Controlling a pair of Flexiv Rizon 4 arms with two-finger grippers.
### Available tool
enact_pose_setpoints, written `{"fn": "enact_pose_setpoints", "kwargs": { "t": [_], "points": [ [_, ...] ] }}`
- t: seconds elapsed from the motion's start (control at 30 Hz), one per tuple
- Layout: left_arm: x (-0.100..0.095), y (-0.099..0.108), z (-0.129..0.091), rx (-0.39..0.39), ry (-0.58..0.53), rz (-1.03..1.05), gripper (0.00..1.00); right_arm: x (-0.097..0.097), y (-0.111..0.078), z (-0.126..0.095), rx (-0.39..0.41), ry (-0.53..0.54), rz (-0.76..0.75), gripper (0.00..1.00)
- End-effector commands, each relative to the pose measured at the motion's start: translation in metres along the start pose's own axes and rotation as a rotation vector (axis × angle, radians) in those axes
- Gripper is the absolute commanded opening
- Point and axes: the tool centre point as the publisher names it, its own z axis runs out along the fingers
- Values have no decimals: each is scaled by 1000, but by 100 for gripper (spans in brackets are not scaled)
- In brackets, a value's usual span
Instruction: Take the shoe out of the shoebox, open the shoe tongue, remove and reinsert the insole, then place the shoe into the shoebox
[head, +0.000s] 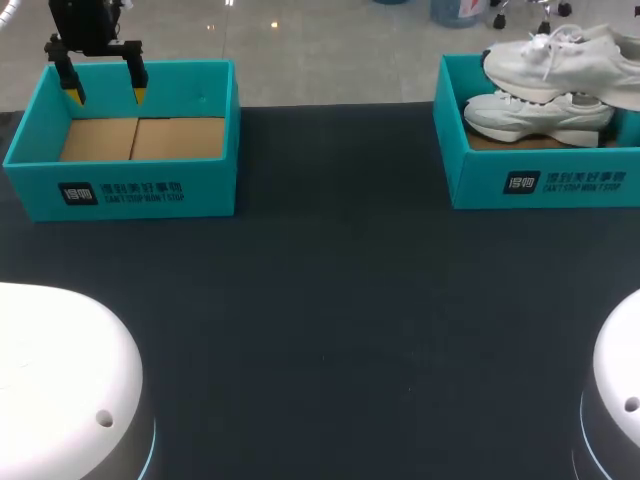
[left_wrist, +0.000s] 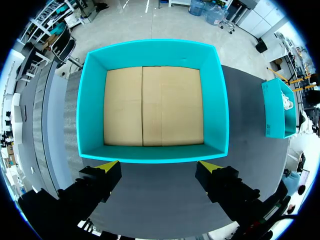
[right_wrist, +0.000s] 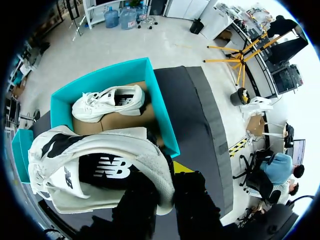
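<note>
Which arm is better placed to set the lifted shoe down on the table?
Right. The right gripper holds the white shoe above the right shoebox. The left gripper hangs open over the empty shoebox, far from that shoe.

A big table (head: 330, 300) is seen filling nearly all of the head view, and it's covered by a dark, almost black mat (head: 300, 390) that looks matte and a bit speckled. The mat is lit pretty evenly, with just a slightly lighter wash toward its far side. Its far edge is seen as a straight line running across the head view. In both wrist views a paler grey strip (left_wrist: 62, 140) of bare tabletop is shown running along the side of the mat, right beside it.
</note>
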Motion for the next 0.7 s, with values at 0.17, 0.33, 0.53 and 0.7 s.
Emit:
{"fn": "enact_pose_setpoints", "kwargs": {
  "t": [0.17, 0.33, 0.53, 0.7],
  "points": [
    [0, 0, 0, 0, 0, 0, 100, -1, -1, -2, -2, 1, 1, 0],
    [0, 0, 0, 0, 0, 0, 100, 12, -35, -17, -16, -4, 3, 0],
    [0, 0, 0, 0, 0, 0, 100, 24, -81, -27, -26, -8, 23, 0],
    [0, 0, 0, 0, 0, 0, 100, 36, -118, -35, -24, -14, 20, 0]
  ]
}}
